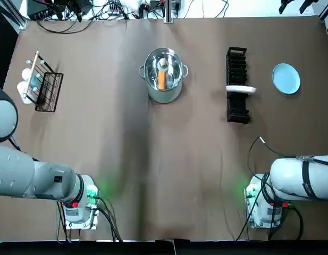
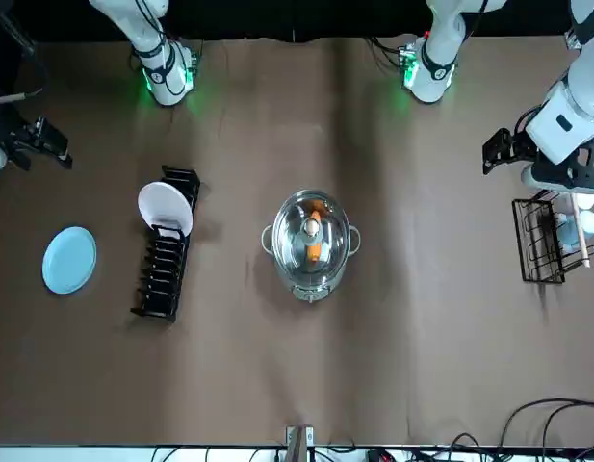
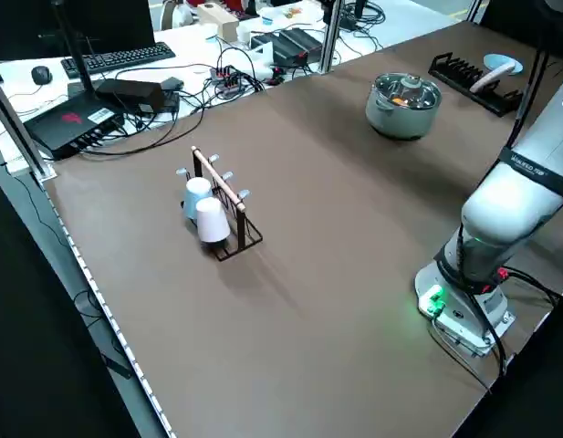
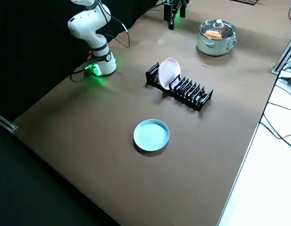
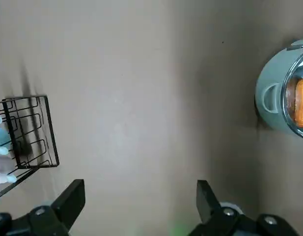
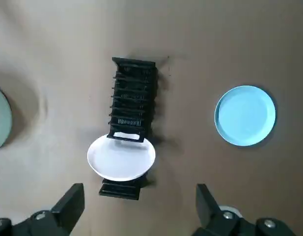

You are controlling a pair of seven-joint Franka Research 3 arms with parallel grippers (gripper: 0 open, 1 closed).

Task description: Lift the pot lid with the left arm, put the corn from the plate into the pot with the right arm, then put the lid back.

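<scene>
Taking the top view as a clock face, with 12 o'clock on the far side from the robot, the pot (image 1: 164, 81) stood at 12 o'clock on the brown table (image 1: 153, 175). The glass lid (image 2: 310, 241) sat closed on the pot, with its knob upward. The corn (image 1: 161, 80) lay inside the pot and showed orange through the glass. The blue plate (image 1: 286, 78) lay at 2 o'clock with nothing on it, well apart from the pot.

The left arm was folded back to its own side, with its base at 7 o'clock and its large links along the 9 o'clock edge. The left gripper (image 5: 140, 191) hung high above the table and pointed straight down, with its two fingers spread wide and nothing between them. In the front view this gripper (image 2: 505, 151) was near the wire rack (image 1: 47, 91), which stood at 10 o'clock and carried cups (image 3: 211, 221) on its pegs. Its wrist view showed this rack on one side and the pot on the other side, both far below.

The right arm was folded in the same way, with its base at 5 o'clock. The right gripper (image 6: 140, 191) was also raised high and pointed down, its fingers apart and holding nothing. Below it the wrist view showed the black dish rack (image 6: 132, 98), which stood between 1 and 2 o'clock, with a white plate (image 6: 121, 158) upright in one of its slots, and the blue plate beside the rack.

Neither gripper touched any object.
</scene>
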